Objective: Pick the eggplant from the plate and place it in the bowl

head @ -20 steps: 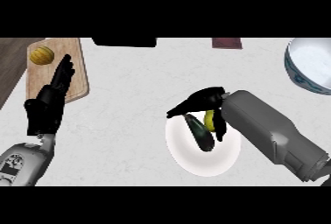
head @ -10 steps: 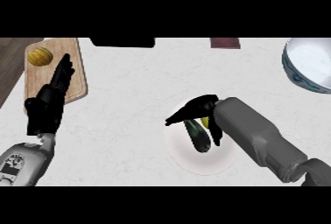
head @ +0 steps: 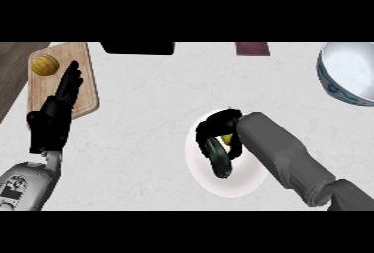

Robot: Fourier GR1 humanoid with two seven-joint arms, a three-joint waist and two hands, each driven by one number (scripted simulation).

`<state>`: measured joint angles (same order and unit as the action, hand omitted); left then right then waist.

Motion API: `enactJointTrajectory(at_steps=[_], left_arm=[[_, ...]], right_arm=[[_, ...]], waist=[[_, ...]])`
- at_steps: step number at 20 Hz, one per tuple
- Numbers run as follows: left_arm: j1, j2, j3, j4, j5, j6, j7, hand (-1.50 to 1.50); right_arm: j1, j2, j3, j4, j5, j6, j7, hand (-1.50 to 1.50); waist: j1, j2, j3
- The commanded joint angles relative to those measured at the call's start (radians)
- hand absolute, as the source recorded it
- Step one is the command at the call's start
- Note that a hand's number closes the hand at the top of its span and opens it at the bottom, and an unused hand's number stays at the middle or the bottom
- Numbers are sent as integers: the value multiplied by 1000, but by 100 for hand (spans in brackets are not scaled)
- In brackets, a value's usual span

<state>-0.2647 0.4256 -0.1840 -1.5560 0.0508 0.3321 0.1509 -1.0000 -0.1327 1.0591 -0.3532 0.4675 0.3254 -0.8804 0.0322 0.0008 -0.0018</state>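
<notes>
A dark, elongated eggplant (head: 218,162) lies on the white plate (head: 235,189) at centre right. My right hand (head: 216,126) is over the plate's far edge, with fingers and thumb curled round the eggplant's upper end. That end is hidden by the hand, and a small yellow patch shows beside it. The eggplant's lower end still rests on the plate. A white bowl (head: 349,72) with a blue patterned rim stands far off at the top right. At the left my left hand (head: 54,118) rests open, fingers up.
A wooden cutting board (head: 86,97) with a yellow fruit (head: 44,64) on it lies at the top left, partly under the left hand. A dark object (head: 137,48) and a maroon one (head: 252,48) sit along the counter's far edge.
My right hand has come down and toward me onto the eggplant, and its fingers have curled round the upper end. The left hand has stayed still.
</notes>
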Motion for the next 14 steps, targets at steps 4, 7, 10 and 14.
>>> enactJointTrajectory(at_steps=[4, 7, 10, 14], left_arm=[[36, -33, -5, 6, -26, 12, -18, 0], [21, -35, -1, 17, -35, 3, -22, 0], [6, -11, 36, 2, -9, -28, 1, 0], [48, -6, 43, 12, -17, 1, -16, 0]], right_arm=[[27, 31, -6, 51, 14, 58, -169, 150], [21, 39, -16, 73, 15, 45, -194, 150], [10, 60, -111, 118, -49, 14, -42, 150], [-4, 44, -294, 236, -204, -184, 408, 150]], waist=[[-7, 8, 2], [-7, 9, 2], [-14, 4, 2], [-65, -21, -1]])
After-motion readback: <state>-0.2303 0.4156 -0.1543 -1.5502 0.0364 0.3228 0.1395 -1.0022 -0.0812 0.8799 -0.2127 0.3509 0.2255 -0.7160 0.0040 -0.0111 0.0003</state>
